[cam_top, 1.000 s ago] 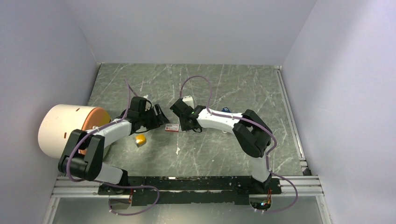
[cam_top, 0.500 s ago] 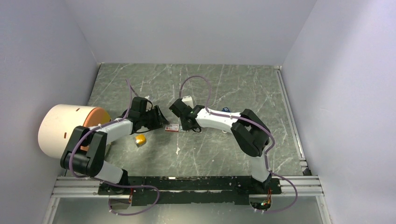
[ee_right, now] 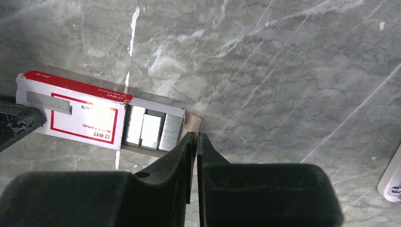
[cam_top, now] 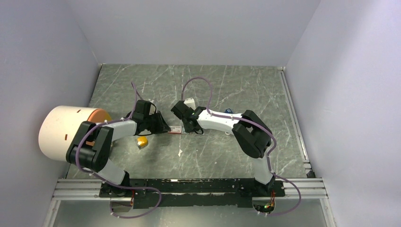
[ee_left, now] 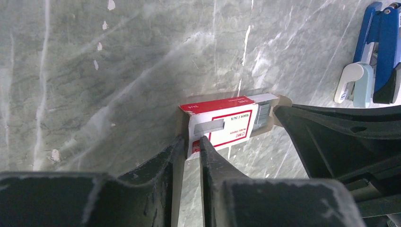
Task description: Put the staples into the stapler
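Note:
The staples [ee_right: 151, 128] lie as grey strips in a tan tray pulled partway out of a little red-and-white box [ee_right: 71, 115], also seen in the left wrist view [ee_left: 222, 124] and from above [cam_top: 176, 128]. My left gripper [ee_left: 191, 142] is shut on the box's near end. My right gripper [ee_right: 196, 136] is shut on the tray's cardboard end flap, opposite the left one. The blue stapler [ee_left: 384, 45] lies apart at the upper right, beside a pale blue-grey piece [ee_left: 353, 85]. From above, the right arm partly hides the stapler [cam_top: 228, 111].
A large cream cylinder with an orange face [cam_top: 71, 130] stands at the left wall. An orange-yellow block [cam_top: 142, 141] lies near the left arm. A small white piece [cam_top: 190, 101] is part of the right gripper. Side walls enclose the marble table [cam_top: 227, 85].
Both grippers have closed over the last second: the left onto the box's end, the right onto the tray flap. The left arm has shifted slightly right toward the box.

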`<state>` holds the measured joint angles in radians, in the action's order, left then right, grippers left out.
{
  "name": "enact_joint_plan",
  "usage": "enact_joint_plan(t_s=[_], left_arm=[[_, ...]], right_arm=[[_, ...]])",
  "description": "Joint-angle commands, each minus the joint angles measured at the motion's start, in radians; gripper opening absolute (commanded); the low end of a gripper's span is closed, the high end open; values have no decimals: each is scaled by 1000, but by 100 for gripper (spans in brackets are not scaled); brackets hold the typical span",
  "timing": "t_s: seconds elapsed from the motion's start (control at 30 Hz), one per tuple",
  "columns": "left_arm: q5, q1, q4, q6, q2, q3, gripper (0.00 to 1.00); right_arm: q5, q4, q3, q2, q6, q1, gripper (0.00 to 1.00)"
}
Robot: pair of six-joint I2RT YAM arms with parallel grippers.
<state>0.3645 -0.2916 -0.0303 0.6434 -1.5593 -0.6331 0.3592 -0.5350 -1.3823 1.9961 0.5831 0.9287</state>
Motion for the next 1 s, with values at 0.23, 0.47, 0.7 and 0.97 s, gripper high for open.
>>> enact_joint_plan(t_s=[0.23, 0.47, 0.7, 0.97], left_arm=[[-14, -1, -8, -31, 10, -14, 10], [-22, -1, -5, -34, 20, -10, 8], [-41, 0, 11, -41, 30, -20, 9], [-81, -1, 66, -42, 56, -39, 21]], right_arm=[[39, -13, -8, -4, 8, -11, 7], [40, -1, 35, -33, 7, -32, 5], [35, 18, 103, -80, 0, -66, 5], [19, 22, 162, -137, -15, -94, 10]])
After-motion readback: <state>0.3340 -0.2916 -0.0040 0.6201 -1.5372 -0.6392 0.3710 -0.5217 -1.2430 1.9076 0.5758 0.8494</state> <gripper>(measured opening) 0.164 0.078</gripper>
